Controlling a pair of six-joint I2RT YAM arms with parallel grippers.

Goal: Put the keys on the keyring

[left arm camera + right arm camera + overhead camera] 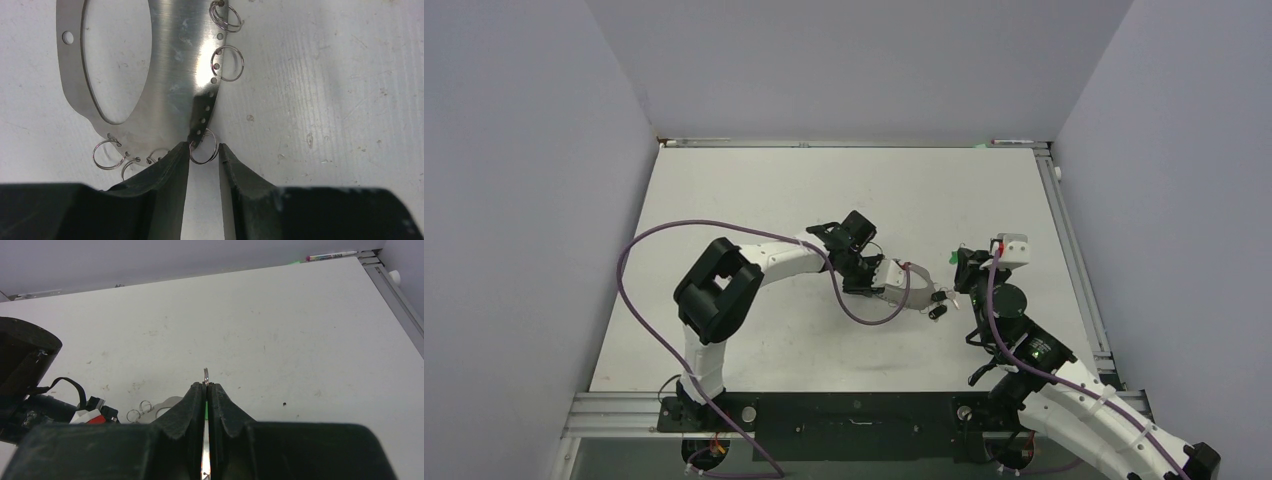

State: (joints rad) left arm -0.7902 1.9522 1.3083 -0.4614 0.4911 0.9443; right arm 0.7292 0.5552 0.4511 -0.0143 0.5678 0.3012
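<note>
steel keyring at left pincer tips, key clamped in right pincer

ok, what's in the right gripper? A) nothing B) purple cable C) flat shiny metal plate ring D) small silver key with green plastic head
D: the right gripper is shut on the green-headed silver key, with the metal tip poking out and green visible in the pinch.

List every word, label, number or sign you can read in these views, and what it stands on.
No text can be read.
Pen at the far edge of the table: any print too small.
Red and white tag, lower left of the right wrist view: blurred.
Keyring, a flat metal plate: holes only, no marking.
</note>
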